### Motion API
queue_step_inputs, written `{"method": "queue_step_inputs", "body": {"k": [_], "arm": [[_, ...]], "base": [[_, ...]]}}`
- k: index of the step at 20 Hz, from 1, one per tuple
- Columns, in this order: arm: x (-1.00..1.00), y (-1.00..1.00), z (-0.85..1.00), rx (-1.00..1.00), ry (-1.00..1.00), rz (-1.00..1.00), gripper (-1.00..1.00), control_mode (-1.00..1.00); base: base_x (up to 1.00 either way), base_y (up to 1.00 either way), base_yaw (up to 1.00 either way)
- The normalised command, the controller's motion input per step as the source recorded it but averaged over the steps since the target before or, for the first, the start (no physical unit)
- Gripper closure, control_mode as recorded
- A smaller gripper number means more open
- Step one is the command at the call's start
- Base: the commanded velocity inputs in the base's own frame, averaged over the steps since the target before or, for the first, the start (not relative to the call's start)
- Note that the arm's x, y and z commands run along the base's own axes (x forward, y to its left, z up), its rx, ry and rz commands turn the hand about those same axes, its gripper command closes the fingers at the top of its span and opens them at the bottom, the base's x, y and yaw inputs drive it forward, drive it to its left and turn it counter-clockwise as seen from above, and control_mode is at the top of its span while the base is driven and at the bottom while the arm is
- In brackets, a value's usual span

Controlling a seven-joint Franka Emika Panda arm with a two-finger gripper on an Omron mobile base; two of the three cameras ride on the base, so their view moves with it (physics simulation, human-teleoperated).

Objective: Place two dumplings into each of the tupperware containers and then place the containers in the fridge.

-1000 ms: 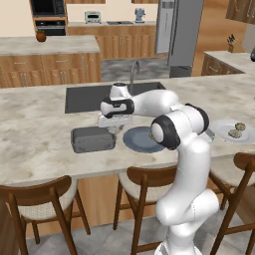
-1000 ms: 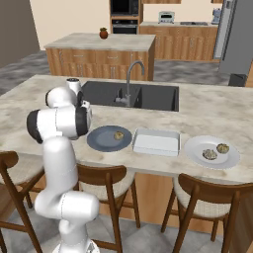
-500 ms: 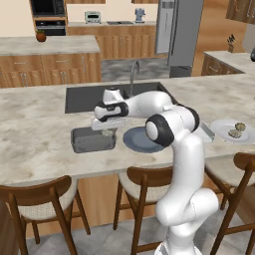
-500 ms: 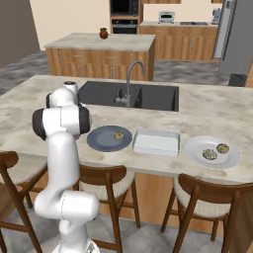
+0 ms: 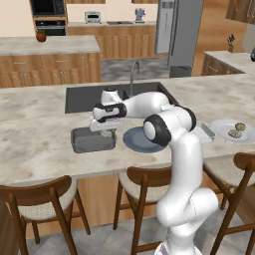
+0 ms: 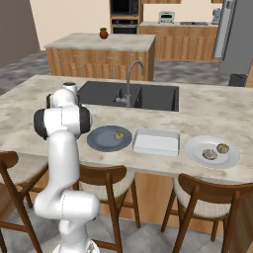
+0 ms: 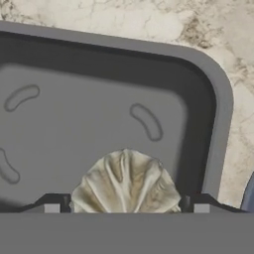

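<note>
Hovering over the dark container [image 5: 92,140] near the surface's front edge, the tool [image 5: 105,130] holds a soft, light, pleated dumpling [image 7: 126,182] with jaws closed on it; release it into the container

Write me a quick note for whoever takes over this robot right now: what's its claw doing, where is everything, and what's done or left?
Claw: closed on a dumpling, hanging over the grey box, apparently not let go yet.
Things: another dumpling lies on the blue plate; two more dumplings lie on the white plate. The white box sits between the plates and looks empty. The fridge stands across the room.
Done: no dumpling dropped in a box as far as I can see.
Left: release this one, put two in each box, then carry both boxes to the fridge.
</note>
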Motion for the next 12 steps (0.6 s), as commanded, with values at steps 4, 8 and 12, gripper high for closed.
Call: {"method": "queue_step_inputs", "body": {"k": [4,8,12], "arm": [[0.00,0.06,0.00,0.00,0.00,0.00,-1.00,-1.00],[-0.13,-0.22,0.29,0.00,0.00,-0.09,-1.00,-1.00],[-0.44,-0.92,0.36,0.04,-0.04,-0.22,-1.00,-1.00]], "base": [[0.00,0.00,0.00],[0.00,0.00,0.00],[0.00,0.00,0.00]]}}
